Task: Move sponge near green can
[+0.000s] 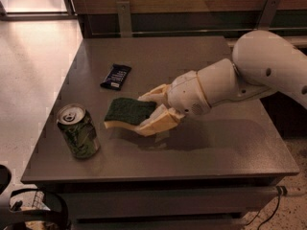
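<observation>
The sponge (127, 112), dark green on top with pale yellow foam below, sits between the fingers of my gripper (152, 113) just above or on the grey table (216, 147). The gripper reaches in from the right and is opening around the sponge's right end. The green can (78, 131), with a silver top and pull tab, stands upright near the table's front left corner, a short gap left of the sponge.
A dark blue snack bar wrapper (116, 76) lies behind the sponge toward the back left. My white arm (249, 75) spans the right side of the table. The table's left and front edges drop to the floor.
</observation>
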### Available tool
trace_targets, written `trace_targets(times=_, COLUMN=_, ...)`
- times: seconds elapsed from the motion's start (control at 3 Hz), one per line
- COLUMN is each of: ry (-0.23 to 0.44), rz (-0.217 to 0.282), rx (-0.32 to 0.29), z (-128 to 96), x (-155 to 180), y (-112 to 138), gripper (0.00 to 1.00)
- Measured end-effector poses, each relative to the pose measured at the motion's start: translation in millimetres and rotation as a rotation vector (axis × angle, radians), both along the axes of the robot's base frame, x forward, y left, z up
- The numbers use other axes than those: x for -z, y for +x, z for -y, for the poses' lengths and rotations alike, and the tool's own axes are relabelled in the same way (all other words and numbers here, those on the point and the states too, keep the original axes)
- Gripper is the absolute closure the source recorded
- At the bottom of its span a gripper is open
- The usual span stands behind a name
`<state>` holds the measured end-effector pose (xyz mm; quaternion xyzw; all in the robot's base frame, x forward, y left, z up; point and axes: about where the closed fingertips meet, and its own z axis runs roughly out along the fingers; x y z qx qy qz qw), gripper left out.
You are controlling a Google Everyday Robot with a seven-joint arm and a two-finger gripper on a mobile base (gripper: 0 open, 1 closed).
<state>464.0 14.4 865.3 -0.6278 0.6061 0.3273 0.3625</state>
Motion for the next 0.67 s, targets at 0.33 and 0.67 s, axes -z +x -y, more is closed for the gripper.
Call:
trace_targets(times=0.33, ry=-0.001, rz=0.001, rx=-0.003, z=-1.4, x=-0.3, y=-0.7, gripper=0.00)
trace_targets(times=0.67, ry=-0.001, rz=0.001, rx=-0.004, z=-1.9, x=-0.4, y=-1.0, gripper=0.00)
